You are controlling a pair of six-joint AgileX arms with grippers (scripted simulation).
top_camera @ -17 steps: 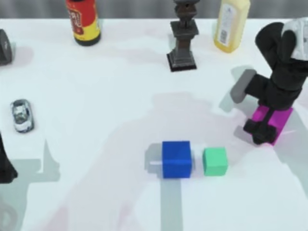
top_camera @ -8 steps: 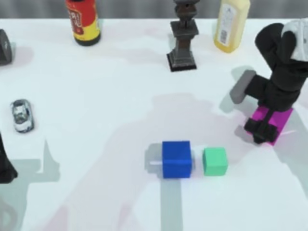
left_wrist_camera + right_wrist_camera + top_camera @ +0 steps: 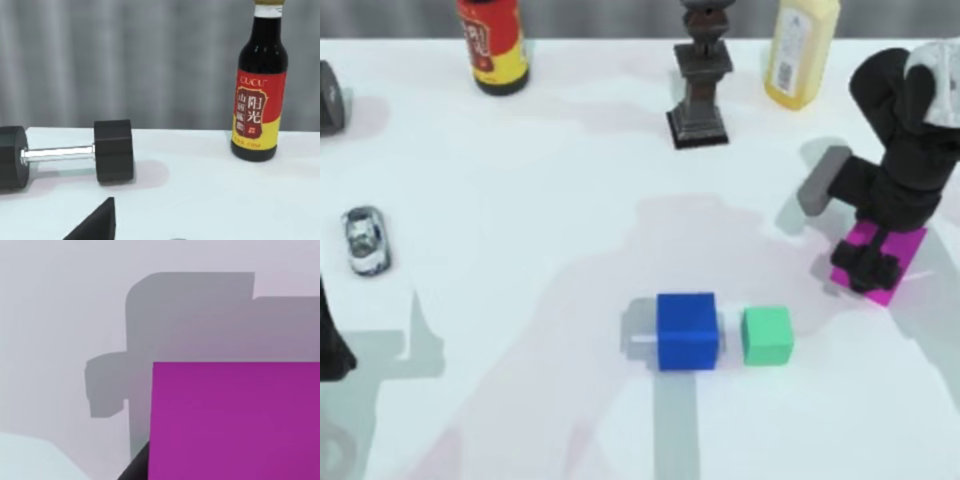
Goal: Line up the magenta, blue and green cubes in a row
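Note:
The blue cube (image 3: 687,330) and the smaller green cube (image 3: 766,335) sit side by side near the table's middle front, a narrow gap between them. The magenta cube (image 3: 912,243) lies farther right and a little farther back. My right gripper (image 3: 878,268) comes down on it from above and is shut on it. In the right wrist view a dark finger (image 3: 137,467) presses against the side of the magenta cube (image 3: 235,420). My left gripper (image 3: 332,355) stays parked at the table's left edge, open, with nothing in it.
Along the back stand a soy sauce bottle (image 3: 493,45), a dark pedestal figure (image 3: 700,80) and a yellow bottle (image 3: 802,50). A toy car (image 3: 366,240) and a dumbbell (image 3: 328,97) lie at the left.
My right gripper's fingers have drawn together onto the magenta cube. The blue and green cubes and the left arm have not moved.

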